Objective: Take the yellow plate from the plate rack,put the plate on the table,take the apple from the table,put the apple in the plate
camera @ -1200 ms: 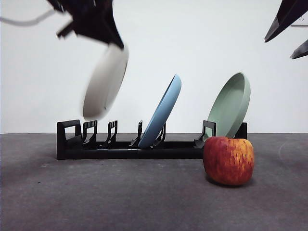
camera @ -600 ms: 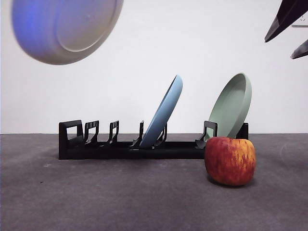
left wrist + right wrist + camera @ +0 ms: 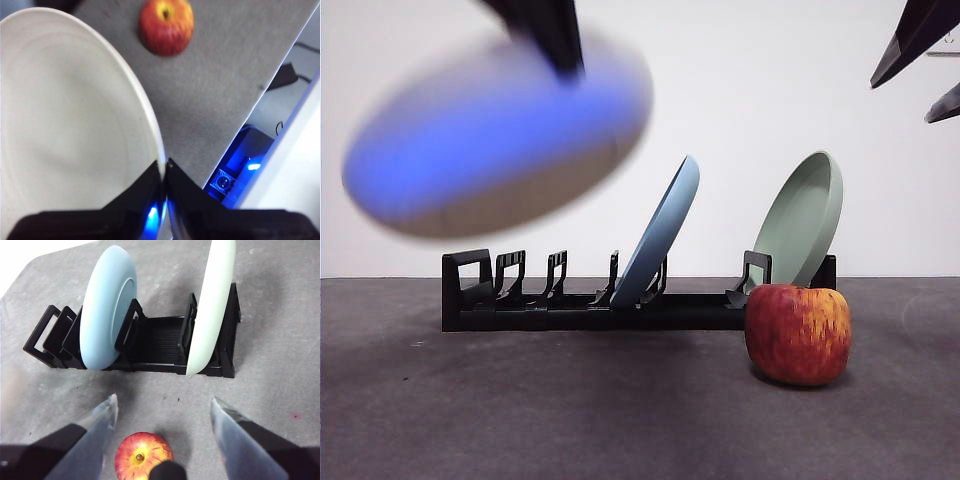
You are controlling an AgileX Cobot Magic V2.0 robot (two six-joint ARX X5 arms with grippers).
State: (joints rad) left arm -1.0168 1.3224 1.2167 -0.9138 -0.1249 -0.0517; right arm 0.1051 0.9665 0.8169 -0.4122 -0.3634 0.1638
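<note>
Front view: the yellow plate [image 3: 500, 135] hangs blurry in the air above the plate rack [image 3: 570, 295]. The apple [image 3: 798, 333] sits on the table [image 3: 520, 410].

Left wrist view: the left gripper [image 3: 164, 172] pinches the plate's rim.

Right wrist view: the right gripper [image 3: 162, 412] is spread wide above the apple.

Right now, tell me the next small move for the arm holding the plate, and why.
Probably lower it. The left gripper is shut on the rim of the yellow plate, which hangs in the air, clear of the plate rack. Set it flat on the bare table, beside the apple, which waits there.
</note>
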